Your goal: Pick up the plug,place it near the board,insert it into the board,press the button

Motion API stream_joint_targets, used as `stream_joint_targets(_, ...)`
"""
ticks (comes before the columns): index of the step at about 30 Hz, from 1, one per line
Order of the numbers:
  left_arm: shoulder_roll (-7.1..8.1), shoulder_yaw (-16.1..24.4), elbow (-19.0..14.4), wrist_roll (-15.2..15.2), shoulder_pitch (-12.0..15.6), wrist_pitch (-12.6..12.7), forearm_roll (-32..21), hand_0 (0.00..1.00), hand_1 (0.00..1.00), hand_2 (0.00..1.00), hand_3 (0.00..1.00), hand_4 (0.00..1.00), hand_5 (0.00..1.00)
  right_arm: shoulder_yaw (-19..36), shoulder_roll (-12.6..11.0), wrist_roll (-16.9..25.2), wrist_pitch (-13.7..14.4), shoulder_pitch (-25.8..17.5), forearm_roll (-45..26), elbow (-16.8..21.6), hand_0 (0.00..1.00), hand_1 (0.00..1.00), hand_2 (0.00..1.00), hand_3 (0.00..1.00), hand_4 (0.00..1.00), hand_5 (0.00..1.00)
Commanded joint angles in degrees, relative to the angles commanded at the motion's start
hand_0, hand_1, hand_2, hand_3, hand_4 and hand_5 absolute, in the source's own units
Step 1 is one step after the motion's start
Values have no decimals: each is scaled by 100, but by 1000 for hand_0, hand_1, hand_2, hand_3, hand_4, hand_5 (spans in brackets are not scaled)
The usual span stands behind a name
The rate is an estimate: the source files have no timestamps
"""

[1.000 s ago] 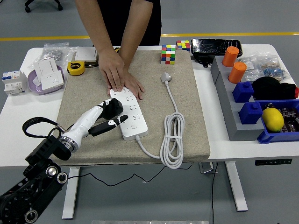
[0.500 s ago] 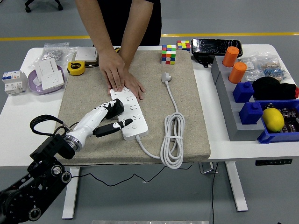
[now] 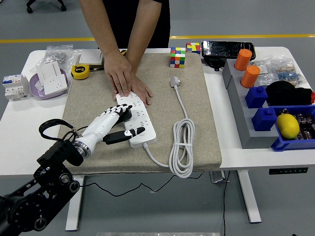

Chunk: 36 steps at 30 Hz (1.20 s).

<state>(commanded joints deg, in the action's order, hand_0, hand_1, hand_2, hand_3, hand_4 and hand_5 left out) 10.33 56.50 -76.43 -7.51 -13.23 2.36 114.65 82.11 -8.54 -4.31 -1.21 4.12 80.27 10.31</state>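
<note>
On the white bench (image 3: 231,152) a beige mat (image 3: 93,93) carries the white board (image 3: 140,120), whose far end is hidden under a person's hands (image 3: 125,78), while the board's own plug (image 3: 174,81) lies unheld on the mat to the right of the board, its cable coiled nearer. The right arm is not seen. Compared with a second ago, the left hand (image 3: 115,125) has been opened out: its fingers are spread and hold nothing, one dark fingertip lying across the board's near left edge.
</note>
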Motion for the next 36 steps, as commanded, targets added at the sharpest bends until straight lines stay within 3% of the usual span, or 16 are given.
stream_joint_targets(16,16,-431,45,-100,-214,-32,258,998,998,998,975,998,998,-15,-9,-12,4,7,-16,0,830,754,751,790,998,943)
stream_joint_targets(28,23,-503,-9,-115,-301,-24,456,998,998,998,975,998,998,-11,-7,-15,7,23,-23,0,829,754,751,791,998,944)
stream_joint_targets(36,57,-455,-350,-111,-292,73,469,998,998,998,974,998,998,-10,-6,-16,11,25,-26,0,830,754,751,790,998,945)
